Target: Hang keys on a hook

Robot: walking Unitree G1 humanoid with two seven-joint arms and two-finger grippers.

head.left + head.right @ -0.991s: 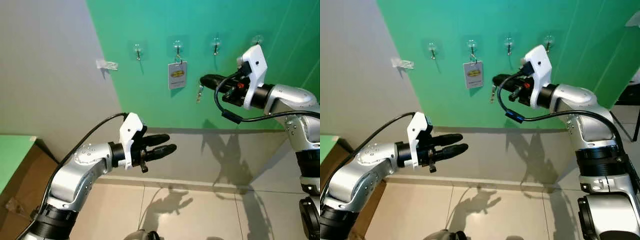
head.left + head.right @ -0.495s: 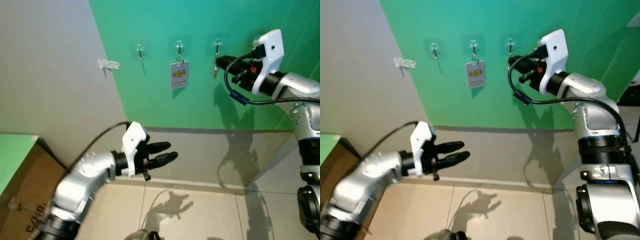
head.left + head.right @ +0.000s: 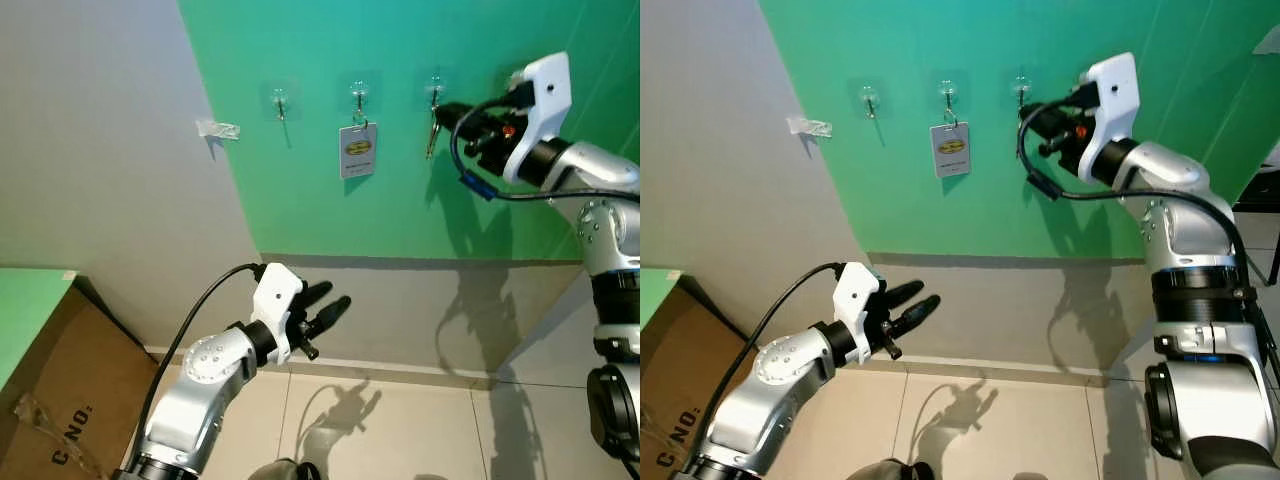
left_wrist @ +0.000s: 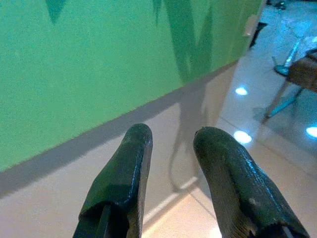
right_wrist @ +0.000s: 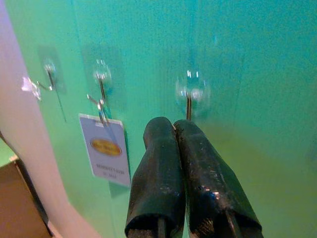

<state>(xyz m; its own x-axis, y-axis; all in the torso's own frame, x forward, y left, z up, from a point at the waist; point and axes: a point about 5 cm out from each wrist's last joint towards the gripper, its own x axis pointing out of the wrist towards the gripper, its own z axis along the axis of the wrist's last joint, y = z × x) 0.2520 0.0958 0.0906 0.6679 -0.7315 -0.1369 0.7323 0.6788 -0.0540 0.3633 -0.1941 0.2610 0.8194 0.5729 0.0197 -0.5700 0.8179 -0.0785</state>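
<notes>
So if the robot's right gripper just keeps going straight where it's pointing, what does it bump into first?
Most likely the clear hook on the green wall. The right gripper, fingers shut, points right at it, and the keys dangle just below. How near it is stays unclear.

A white tag [image 3: 357, 152] hangs on the green wall [image 3: 400, 200], and a cardboard box [image 3: 60, 400] sits on the tiled floor [image 3: 420, 430].

You can't make out the keys [image 3: 431, 138] below the hook [image 3: 434, 92]: too small, a thin dangling sliver. In the wrist view, the right gripper [image 5: 174, 126] hides the hook's lower end.
</notes>
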